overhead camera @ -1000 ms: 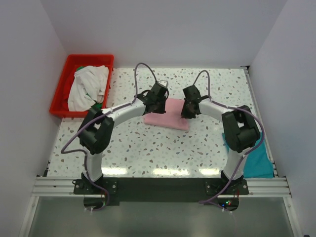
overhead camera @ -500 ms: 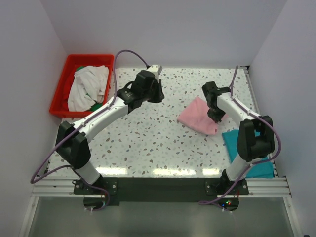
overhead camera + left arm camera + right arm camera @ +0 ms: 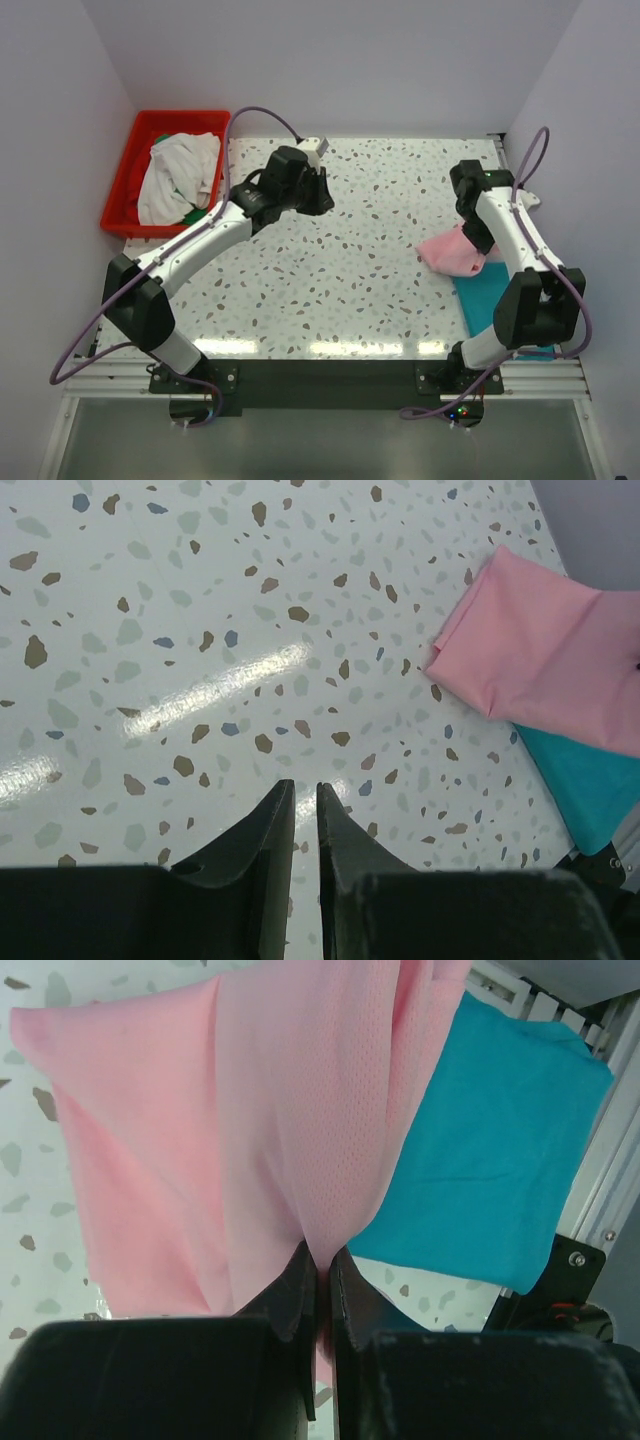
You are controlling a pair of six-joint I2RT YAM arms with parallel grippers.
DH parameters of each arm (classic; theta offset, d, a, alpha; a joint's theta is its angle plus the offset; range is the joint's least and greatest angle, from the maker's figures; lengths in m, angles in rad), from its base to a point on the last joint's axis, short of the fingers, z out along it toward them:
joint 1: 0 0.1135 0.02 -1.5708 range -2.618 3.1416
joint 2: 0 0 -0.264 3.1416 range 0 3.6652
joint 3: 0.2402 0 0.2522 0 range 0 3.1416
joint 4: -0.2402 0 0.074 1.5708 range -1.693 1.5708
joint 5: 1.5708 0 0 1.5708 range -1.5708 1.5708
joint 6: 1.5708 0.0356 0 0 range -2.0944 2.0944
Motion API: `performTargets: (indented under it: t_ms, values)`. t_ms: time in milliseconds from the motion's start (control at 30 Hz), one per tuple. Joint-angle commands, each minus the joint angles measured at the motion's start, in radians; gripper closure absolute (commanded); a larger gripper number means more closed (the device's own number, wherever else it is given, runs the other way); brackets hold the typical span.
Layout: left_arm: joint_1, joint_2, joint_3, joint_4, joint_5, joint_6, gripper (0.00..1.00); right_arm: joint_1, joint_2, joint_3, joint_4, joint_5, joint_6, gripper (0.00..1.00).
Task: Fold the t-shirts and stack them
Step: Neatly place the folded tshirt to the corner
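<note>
Teal t-shirt lies folded flat at the near right edge of the table, beside the right arm's base. Just beyond it is the pink t-shirt, gathered into a loose folded bundle. Its near edge reaches over the far edge of the teal one, and whether the two touch cannot be told.

The right gripper has its jaws pressed together on a pinch of this pink cloth. In the right wrist view the cloth fans out from between the fingertips, with the teal shirt behind it. The right arm rises from its base, runs away along the right side of the table, and bends at the wrist so the gripper points down onto the bundle.

Farther off, over bare table near the middle, hangs the left gripper. Its jaws stand a narrow slit apart with nothing between them and touch nothing. The left arm stretches in a long diagonal from its near-left base, with the elbow low by the left edge.

At the far left corner sits a red crate holding a rumpled off-white t-shirt, with a green t-shirt showing beneath it.
</note>
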Motion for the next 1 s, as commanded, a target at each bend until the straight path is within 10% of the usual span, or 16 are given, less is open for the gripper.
performTargets:
  t_ms: [0,967]
  values:
    - [0.000,-0.050,-0.013,0.014,0.041,0.028,0.80,-0.052,-0.084,0.043,-0.179,0.081,0.038,1.00]
    - [-0.001,-0.026,-0.017,0.029,0.085,0.042,0.81,-0.181,-0.205,0.216,-0.248,0.098,-0.110,1.00]
